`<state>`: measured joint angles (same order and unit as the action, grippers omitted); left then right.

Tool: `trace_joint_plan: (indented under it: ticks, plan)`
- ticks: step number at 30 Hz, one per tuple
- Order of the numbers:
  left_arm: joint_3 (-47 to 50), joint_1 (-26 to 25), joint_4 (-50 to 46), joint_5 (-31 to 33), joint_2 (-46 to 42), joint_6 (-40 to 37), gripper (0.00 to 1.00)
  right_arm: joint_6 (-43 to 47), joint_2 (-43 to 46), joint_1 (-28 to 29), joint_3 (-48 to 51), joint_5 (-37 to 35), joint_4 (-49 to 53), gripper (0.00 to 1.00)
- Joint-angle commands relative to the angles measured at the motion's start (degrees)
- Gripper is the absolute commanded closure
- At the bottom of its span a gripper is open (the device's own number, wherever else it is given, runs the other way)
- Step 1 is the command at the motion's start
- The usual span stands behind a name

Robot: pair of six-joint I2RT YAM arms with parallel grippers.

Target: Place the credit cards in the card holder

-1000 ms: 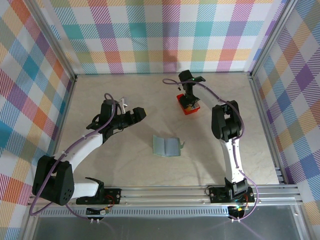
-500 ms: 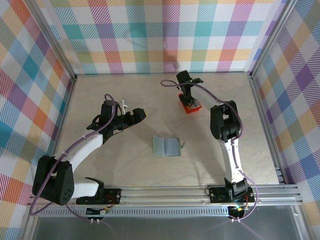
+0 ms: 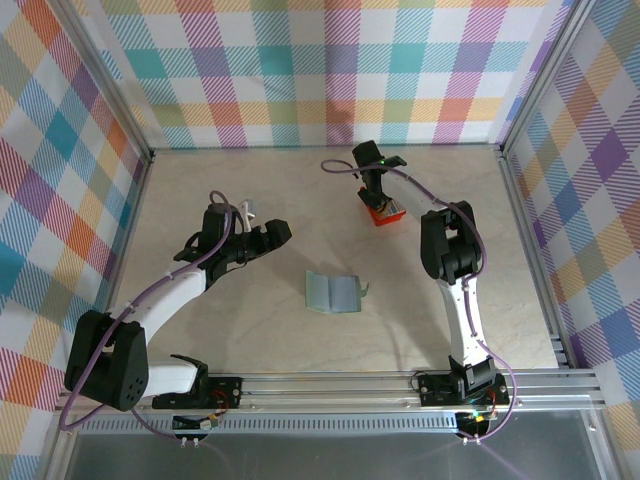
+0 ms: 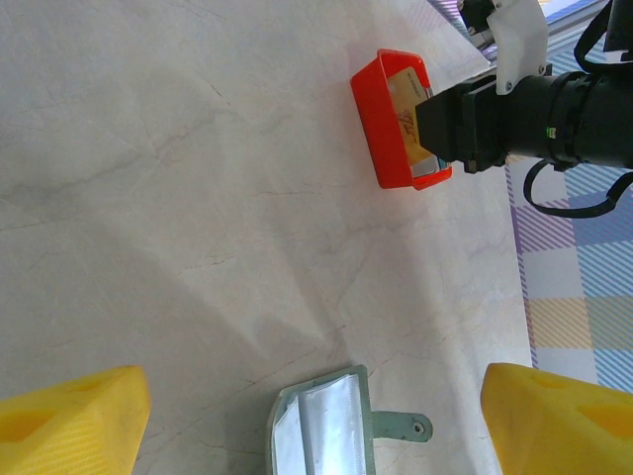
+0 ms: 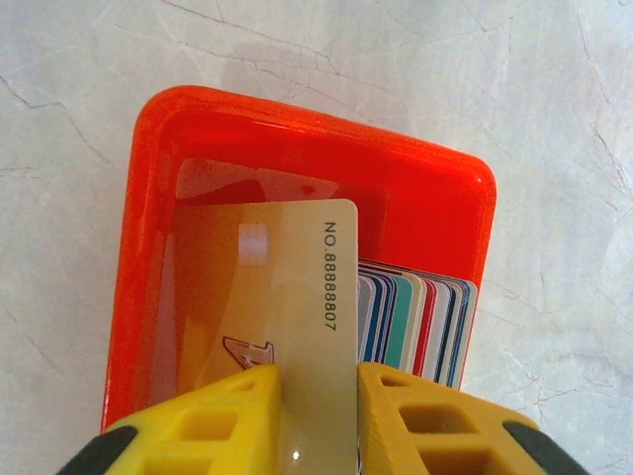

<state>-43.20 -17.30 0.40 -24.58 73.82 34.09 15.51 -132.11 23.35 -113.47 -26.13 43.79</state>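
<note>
Red box [image 3: 386, 212] has slid slightly toward three o'clock. Right gripper [image 5: 318, 384] is closing on the gold card [image 5: 257, 277]; holder [image 3: 333, 293] lies at seven o'clock.

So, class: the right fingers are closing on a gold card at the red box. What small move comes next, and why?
Probably close the right fingers the rest of the way on the gold card: they are still a little apart at its edge, it sits over the box beside the other cards, and the card holder lies open farther off.
</note>
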Motion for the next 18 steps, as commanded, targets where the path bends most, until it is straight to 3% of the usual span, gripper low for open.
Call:
trace_joint_plan:
  ticks: [1, 7, 13, 18]
  plan:
    - [0.84, 0.60, 1.82, -0.38, -0.70, 0.63, 0.14, -0.39, 3.66, 0.11, -1.52, -0.29, -0.01, 0.79]
    - [0.93, 0.60, 1.70, -0.39, -1.07, 0.63, 0.14, -2.33, 5.90, 0.11, -2.06, 1.38, 0.84, 0.83]
    - [1.15, 0.60, 1.37, -0.22, -1.88, 0.72, 0.15, -6.10, 8.84, -0.15, -2.87, 7.87, 4.21, 1.00]
    - [0.93, 0.60, -0.02, 0.17, -3.97, 0.63, 0.17, -12.66, 16.58, -0.74, 0.23, 15.06, 5.94, 1.00]
